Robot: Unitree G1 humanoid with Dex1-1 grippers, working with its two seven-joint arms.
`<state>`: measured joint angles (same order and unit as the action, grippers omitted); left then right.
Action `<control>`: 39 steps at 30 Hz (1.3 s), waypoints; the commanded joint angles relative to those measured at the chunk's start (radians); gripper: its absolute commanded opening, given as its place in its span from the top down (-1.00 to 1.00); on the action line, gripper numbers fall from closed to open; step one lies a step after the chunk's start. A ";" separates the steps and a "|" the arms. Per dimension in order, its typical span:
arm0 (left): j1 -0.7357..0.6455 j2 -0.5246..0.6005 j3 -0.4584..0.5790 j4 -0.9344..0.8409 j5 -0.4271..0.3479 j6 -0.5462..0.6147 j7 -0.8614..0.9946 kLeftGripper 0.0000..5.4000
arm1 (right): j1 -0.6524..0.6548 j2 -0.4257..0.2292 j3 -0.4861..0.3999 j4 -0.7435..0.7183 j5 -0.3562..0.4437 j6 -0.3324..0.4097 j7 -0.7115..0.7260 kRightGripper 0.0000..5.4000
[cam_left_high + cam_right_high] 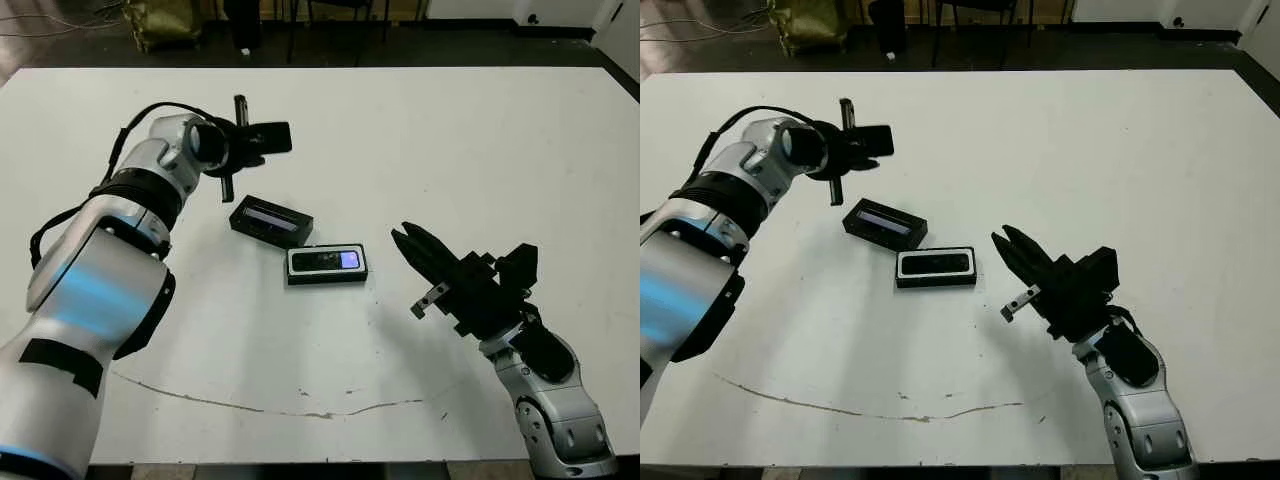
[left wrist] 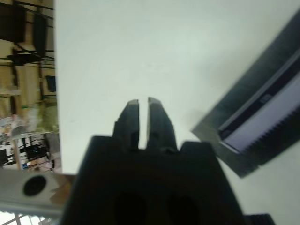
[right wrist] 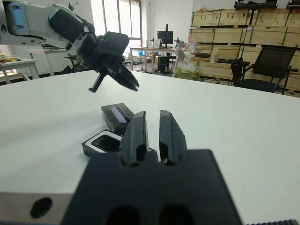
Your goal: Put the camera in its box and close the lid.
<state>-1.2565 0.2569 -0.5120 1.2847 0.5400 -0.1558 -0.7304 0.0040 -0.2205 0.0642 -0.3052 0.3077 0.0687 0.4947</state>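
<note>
1. The camera [image 1: 328,261] lies flat inside the box [image 1: 327,277], near the middle of the white table [image 1: 480,150]; its glossy face is up, with a bluish-lit spot toward its right end.
2. The box shows its white lining as a thin frame around the camera and is uncovered.
3. The lid [image 1: 271,220] lies on the table just behind and to the left of the box, set at an angle, window strip up; one corner comes close to the box, and whether they touch cannot be told.
4. The left gripper [image 1: 272,138] hangs above the table behind the lid, its fingers [image 2: 132,117] nearly together with only a thin slit between them, holding nothing.
5. The right gripper [image 1: 405,238] sits right of the box, apart from it, fingers [image 3: 135,131] pointing toward it, a narrow gap between them, empty.
</note>
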 commanded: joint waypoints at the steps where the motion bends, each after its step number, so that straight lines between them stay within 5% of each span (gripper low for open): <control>1: 0.023 -0.017 -0.031 0.017 0.032 0.019 -0.042 1.00 | 0.014 -0.002 0.000 -0.004 -0.001 0.010 -0.007 1.00; 12: 0.047 -0.048 -0.103 0.026 0.105 0.014 -0.088 1.00 | 0.009 0.000 -0.006 0.026 0.008 -0.025 0.006 1.00; 39: 0.038 -0.037 -0.124 -0.002 0.126 -0.028 -0.160 1.00 | 0.015 -0.013 0.011 -0.013 -0.014 0.028 -0.014 1.00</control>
<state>-1.2375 0.2100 -0.6263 1.2779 0.6573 -0.1854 -0.8556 0.0077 -0.2223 0.0734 -0.3144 0.3079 0.0775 0.4899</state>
